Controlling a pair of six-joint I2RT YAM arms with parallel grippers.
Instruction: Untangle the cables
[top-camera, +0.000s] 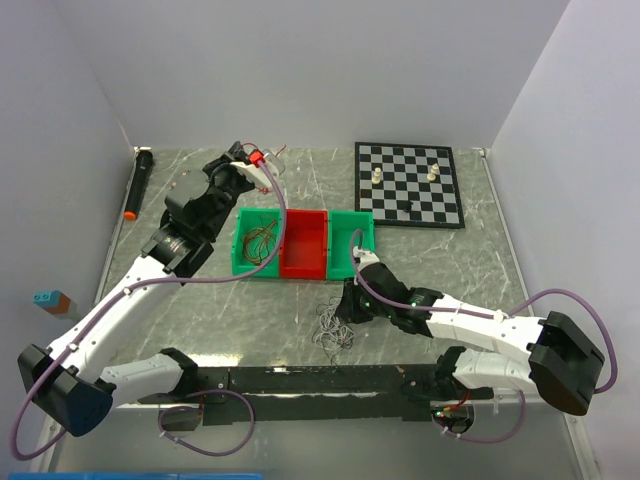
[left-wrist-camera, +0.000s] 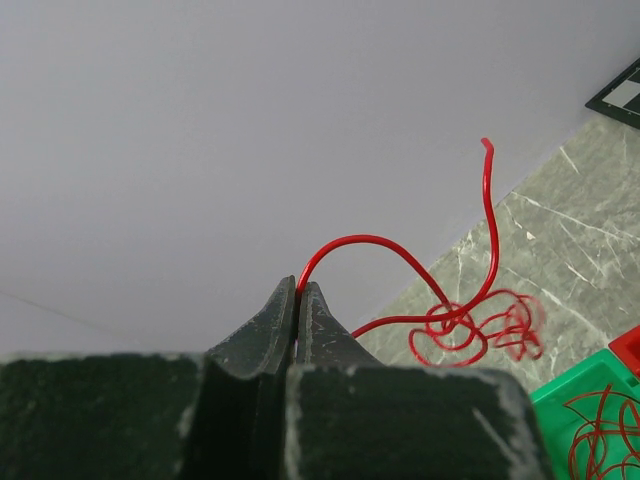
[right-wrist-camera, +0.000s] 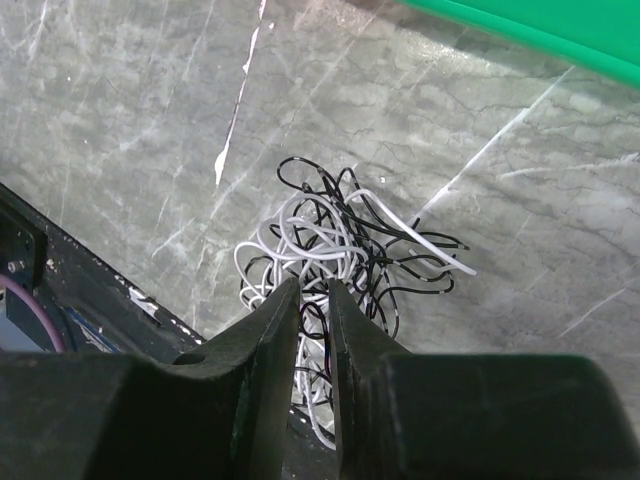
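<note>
Red cable (left-wrist-camera: 360, 240), pinched in L end effector (left-wrist-camera: 298, 290), arcs rightward; R end effector (right-wrist-camera: 313, 290) ajar over blk/wht tangle (right-wrist-camera: 310, 235).

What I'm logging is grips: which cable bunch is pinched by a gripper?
The red wire, pinched in the shut left gripper. The black-and-white tangle lies on the table; the red-brown bunch sits in the left green bin.

A chessboard (top-camera: 400, 165) lies far right on the table (top-camera: 250, 310). Mid-table — a red bin (top-camera: 303, 250) touches a left green bin (top-camera: 238, 262) and a right green bin (top-camera: 345, 225).
</note>
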